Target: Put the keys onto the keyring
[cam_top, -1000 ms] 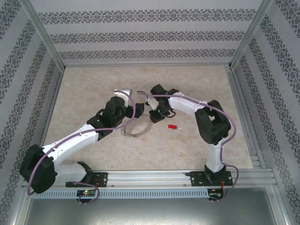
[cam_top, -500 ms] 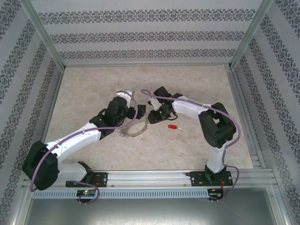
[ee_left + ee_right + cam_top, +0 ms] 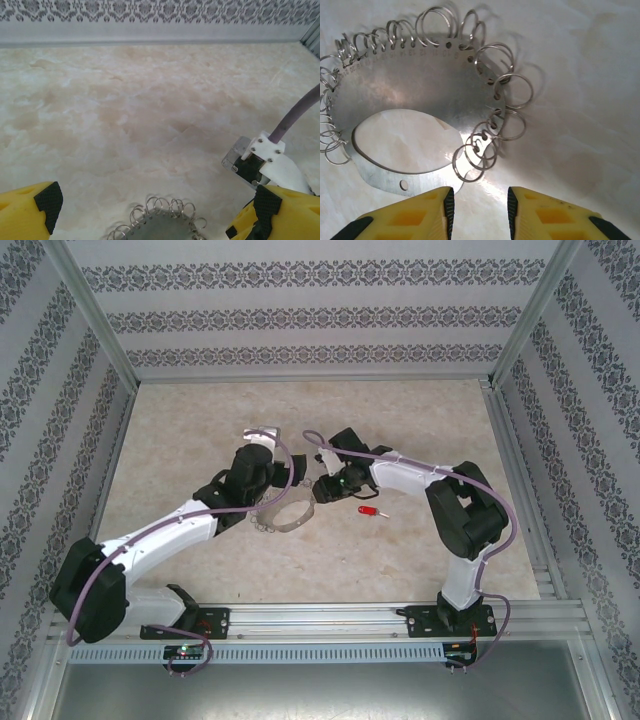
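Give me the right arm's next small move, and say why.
Probably swing the right gripper over to the red key and lower onto it. Its jaws stand apart with nothing between them, just short of the edge of the keyring. The key lies alone on the table, and the open left gripper straddles the keyring.

Left gripper [image 3: 150, 202] gapes wide; right gripper [image 3: 481, 207] stands narrowly parted.

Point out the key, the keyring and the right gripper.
key [image 3: 367, 510], top view, red head.
keyring [image 3: 415, 90], right wrist view, flat plate.
right gripper [image 3: 480, 199], right wrist view, midway between fingertips.
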Robot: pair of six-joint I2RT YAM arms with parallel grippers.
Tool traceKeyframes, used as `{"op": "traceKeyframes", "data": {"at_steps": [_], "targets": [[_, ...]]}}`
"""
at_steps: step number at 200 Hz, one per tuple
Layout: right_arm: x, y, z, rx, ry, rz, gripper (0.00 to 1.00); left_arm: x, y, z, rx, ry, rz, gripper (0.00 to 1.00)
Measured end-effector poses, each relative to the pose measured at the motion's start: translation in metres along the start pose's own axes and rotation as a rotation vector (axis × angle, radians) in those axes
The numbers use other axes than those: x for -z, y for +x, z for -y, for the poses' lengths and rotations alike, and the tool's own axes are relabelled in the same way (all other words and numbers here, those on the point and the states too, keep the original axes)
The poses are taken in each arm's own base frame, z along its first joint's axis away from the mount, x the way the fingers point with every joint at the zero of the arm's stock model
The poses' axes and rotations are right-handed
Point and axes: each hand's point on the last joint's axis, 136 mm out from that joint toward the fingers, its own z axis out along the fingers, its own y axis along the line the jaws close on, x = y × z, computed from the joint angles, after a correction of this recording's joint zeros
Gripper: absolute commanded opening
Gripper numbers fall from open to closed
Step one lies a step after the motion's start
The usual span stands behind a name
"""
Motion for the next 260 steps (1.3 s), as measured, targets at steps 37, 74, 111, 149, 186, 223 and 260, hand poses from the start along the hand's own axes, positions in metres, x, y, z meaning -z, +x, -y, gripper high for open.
{"op": "traceKeyframes", "data": {"at_steps": [37, 74, 111, 149, 186, 223, 260], "targets": [[-0.006, 0.006, -0.012, 0.048, 0.018, -0.017, 0.37, -0.008, 0.007, 0.005, -0.011, 0.012, -0.043, 1.00], [-0.014, 0.009, -0.009, 0.057, 0.040, -0.033, 0.36, -0.008, 0.008, 0.005, -0.012, 0.015, -0.046, 1.00], [-0.020, 0.006, -0.007, 0.054, 0.049, -0.042, 0.34, -0.008, 0.008, 0.006, -0.012, 0.016, -0.046, 1.00], [-0.023, -0.001, -0.008, 0.059, 0.048, -0.037, 0.33, -0.008, 0.008, 0.006, -0.012, 0.018, -0.047, 1.00], [-0.026, -0.003, -0.005, 0.058, 0.061, -0.036, 0.29, -0.008, 0.008, 0.006, -0.012, 0.018, -0.046, 1.00], [-0.025, -0.006, 0.000, 0.063, 0.094, -0.028, 0.23, -0.008, 0.008, 0.006, -0.012, 0.019, -0.047, 1.00], [-0.023, -0.007, 0.010, 0.043, 0.138, -0.024, 0.24, -0.008, 0.009, 0.008, -0.019, 0.033, -0.051, 1.00]]}}
